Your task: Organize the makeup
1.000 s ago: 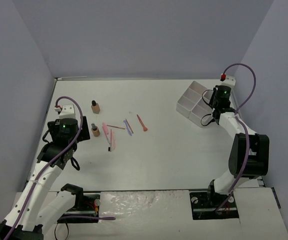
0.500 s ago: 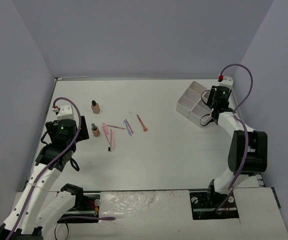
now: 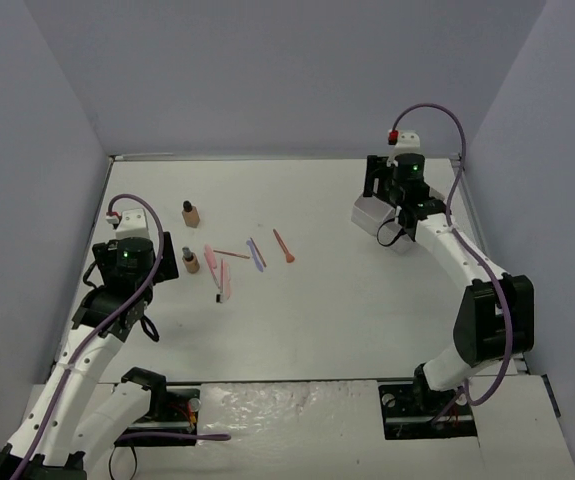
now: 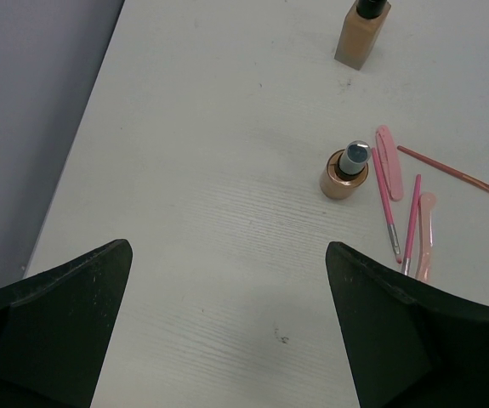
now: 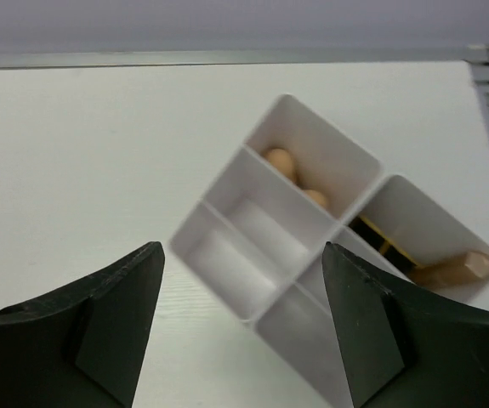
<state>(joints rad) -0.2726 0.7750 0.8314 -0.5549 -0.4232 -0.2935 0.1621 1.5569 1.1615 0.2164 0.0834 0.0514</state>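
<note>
1. Top view: the left gripper (image 3: 163,266) is spread wide and holds nothing. It sits close to the left edge of the table (image 3: 347,320), with the wall (image 3: 57,200) just outboard.
2. One bottle (image 3: 190,262) stands just past its tips. A second bottle (image 3: 190,212) is further ahead, and the pencils (image 3: 229,268) are fanned to the right of the bottles.
3. Bare table runs from the pencils across to the right arm.
4. The right gripper (image 3: 379,190) hangs over the tray (image 3: 365,212) near the far right corner, with its fingers apart.
5. Left wrist view: the fingers (image 4: 57,331) are far apart with bare table between them.
6. The bottle (image 4: 346,170) is upright, ahead and right of centre. The pencils (image 4: 410,225) lie just right of it, next to the right finger.
7. The second bottle (image 4: 363,34) is far ahead. The table's edge meets the wall (image 4: 31,102) on the left.
8. Right wrist view: the fingers (image 5: 99,331) are wide with nothing gripped, and the tray (image 5: 227,255) is below and ahead, turned cornerwise.
9. The sponges (image 5: 280,161) are in the farthest compartment. A lipstick (image 5: 380,242) and a tan item (image 5: 452,270) are in the right one, beside the right finger.
10. The far table edge is beyond the tray.
</note>
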